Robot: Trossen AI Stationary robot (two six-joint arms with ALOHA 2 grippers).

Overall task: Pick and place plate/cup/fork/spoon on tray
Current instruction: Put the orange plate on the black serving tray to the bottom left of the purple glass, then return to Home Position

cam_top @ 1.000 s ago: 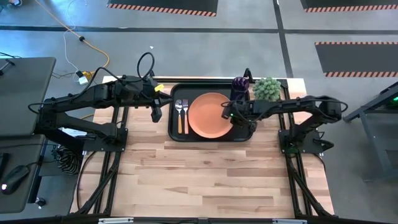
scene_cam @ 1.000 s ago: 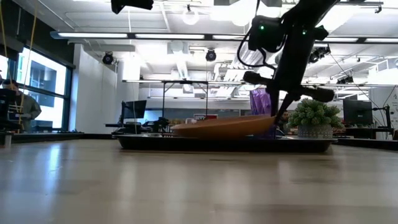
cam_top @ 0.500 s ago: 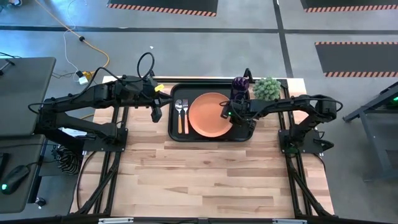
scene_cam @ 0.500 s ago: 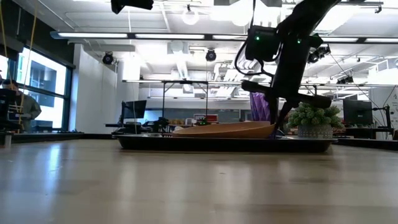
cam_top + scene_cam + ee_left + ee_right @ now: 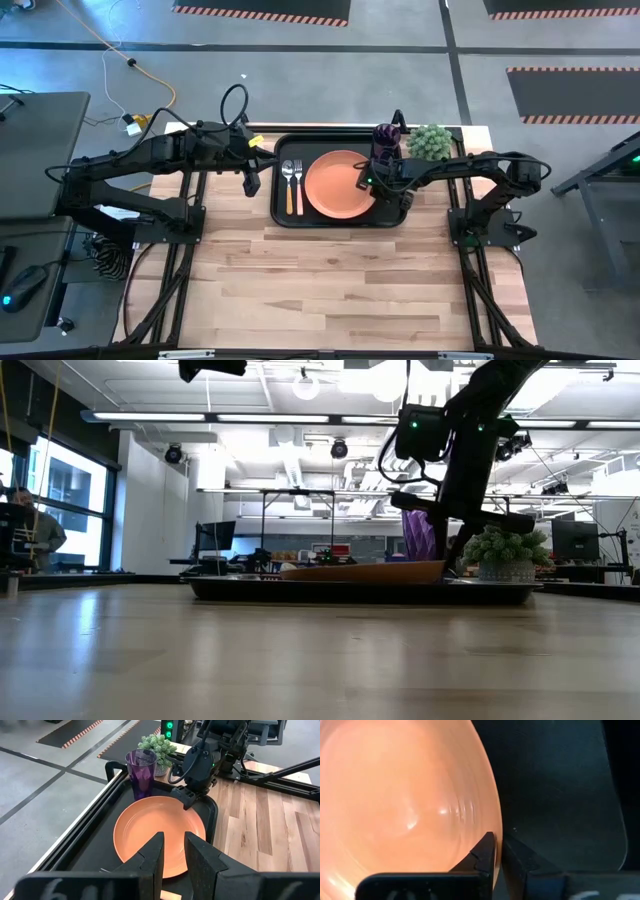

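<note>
The orange plate (image 5: 338, 185) lies in the middle of the black tray (image 5: 340, 222). The fork and spoon (image 5: 292, 181) lie side by side on the tray, left of the plate. The purple cup (image 5: 386, 140) stands upright in the tray's far right corner. My right gripper (image 5: 371, 186) is shut on the plate's right rim. My left gripper (image 5: 250, 182) hovers just off the tray's left edge, empty, its fingers (image 5: 156, 851) a little apart. My right gripper pinches the plate's right rim (image 5: 495, 827) between its two fingers: one finger (image 5: 485, 852) on the plate's inner face, the other outside the rim. The fingers come from the table's right, slanting down. The plate (image 5: 365, 571) lies about flat on the tray.
A bushy green plant (image 5: 430, 143) stands at the far right, just beyond the tray's corner and beside the cup. Bare wooden tabletop (image 5: 340, 290) spreads over the whole near half. A person shows far off in the room on the left (image 5: 30, 535).
My right gripper has gone down with the plate's right rim. The plate, tilted with its right side raised a second ago, now lies about flat on the tray.
</note>
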